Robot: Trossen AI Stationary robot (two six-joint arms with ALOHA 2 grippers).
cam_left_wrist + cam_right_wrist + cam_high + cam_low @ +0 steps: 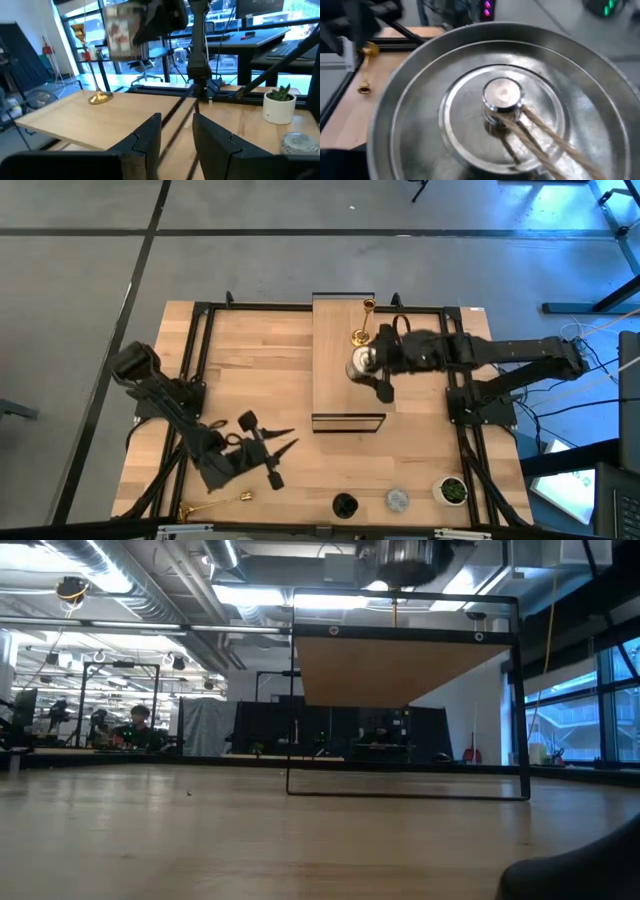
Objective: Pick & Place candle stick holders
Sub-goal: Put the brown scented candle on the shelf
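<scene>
My right gripper [378, 364] reaches in from the table's right over the raised wooden shelf [335, 395] and is shut on the silver candle stick holder [361, 364]. That holder's dished face fills the right wrist view [500, 100]. The tall gold holder [363, 322] stands on its foot at the shelf's far end. A long gold holder [214, 504] lies on its side near the table's front left. The black holder [344, 505] and the grey-blue one [398, 500] stand by the front edge. My left gripper [285, 443] hovers open at the front left, with nothing between its fingers [150, 140]. My right gripper has the silver holder at its finger ends, coming nearly level from the table's right. The wide dish [420, 115] hides the fingers, so which part they are on does not show. The holder is tipped, its open face and centre post [503, 94] toward the wrist. It shows above the shelf [405, 555].
A white pot with a green plant [452, 490] stands at the front right, beside the grey-blue holder. The shelf's black frame [405, 795] stands on the table's middle, with room beneath it. Bare tabletop lies left of the shelf.
</scene>
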